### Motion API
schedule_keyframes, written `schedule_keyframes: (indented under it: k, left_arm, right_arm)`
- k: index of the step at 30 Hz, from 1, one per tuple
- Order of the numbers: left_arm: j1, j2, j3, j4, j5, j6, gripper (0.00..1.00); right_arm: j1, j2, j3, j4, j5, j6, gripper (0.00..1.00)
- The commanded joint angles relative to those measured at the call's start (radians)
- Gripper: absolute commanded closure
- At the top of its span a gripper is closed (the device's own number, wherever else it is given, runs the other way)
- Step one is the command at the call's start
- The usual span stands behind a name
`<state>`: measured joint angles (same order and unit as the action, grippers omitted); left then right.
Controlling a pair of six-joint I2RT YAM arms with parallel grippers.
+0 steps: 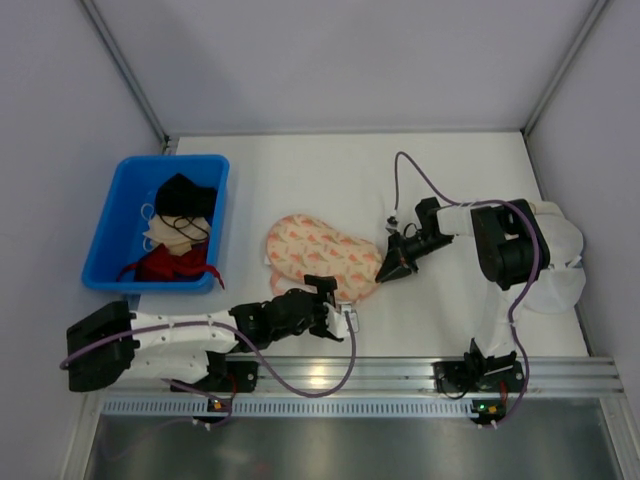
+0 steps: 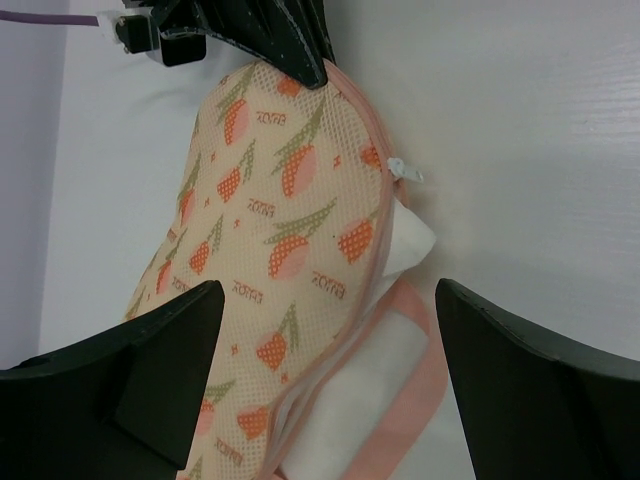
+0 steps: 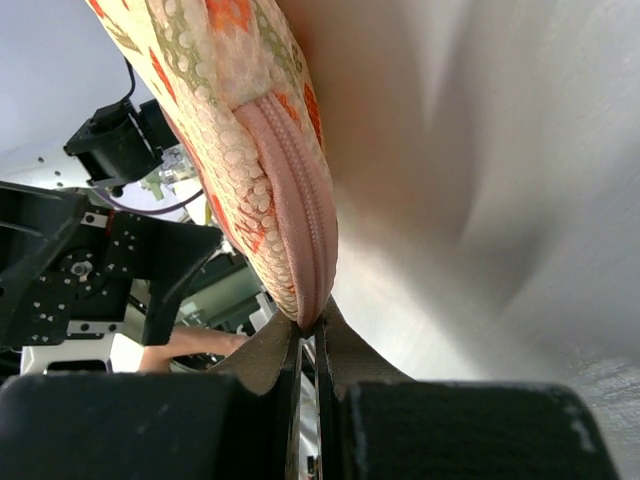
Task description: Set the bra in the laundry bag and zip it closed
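Observation:
The peach-pink printed laundry bag (image 1: 318, 257) lies folded shut at mid-table. Its zip is partly open at the near edge; the white zip pull (image 2: 405, 171) sits partway along the pink rim (image 2: 424, 375). Pale white fabric (image 2: 408, 246), apparently the bra, pokes out of the gap and fills the inside. My left gripper (image 2: 330, 292) is open, with one finger to either side of the open edge, also seen from above (image 1: 336, 306). My right gripper (image 3: 310, 325) is shut on the bag's zip rim (image 3: 298, 200) at its right end (image 1: 388, 267).
A blue bin (image 1: 101, 232) at the left holds black, beige and red garments. Purple cables loop off both arms. Side walls and a metal rail at the near edge bound the white table.

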<state>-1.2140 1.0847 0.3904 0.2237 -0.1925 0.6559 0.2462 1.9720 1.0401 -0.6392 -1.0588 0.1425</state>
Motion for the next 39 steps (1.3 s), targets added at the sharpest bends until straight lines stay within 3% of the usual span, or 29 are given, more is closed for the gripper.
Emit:
schedule_keyframes:
  k: [1, 7, 18, 34, 39]
  left_arm:
    - [0.008, 0.058, -0.004, 0.219, 0.041, 0.025, 0.08]
    - [0.063, 0.136, 0.018, 0.264, 0.027, -0.010, 0.09]
    - [0.090, 0.198, 0.007, 0.302, 0.045, 0.054, 0.13]
    - [0.093, 0.343, 0.034, 0.529, -0.059, 0.137, 0.17]
    - [0.091, 0.330, 0.022, 0.560, -0.019, 0.163, 0.17]
  right_arm:
    - [-0.004, -0.018, -0.006, 0.010, -0.044, 0.003, 1.00]
    - [-0.001, -0.018, -0.009, 0.003, -0.046, -0.001, 1.00]
    - [0.011, -0.016, -0.006, -0.010, -0.082, -0.011, 1.00]
    - [0.070, 0.004, 0.020, -0.106, -0.092, -0.115, 1.00]
    - [0.082, 0.022, 0.044, -0.137, -0.079, -0.133, 1.00]
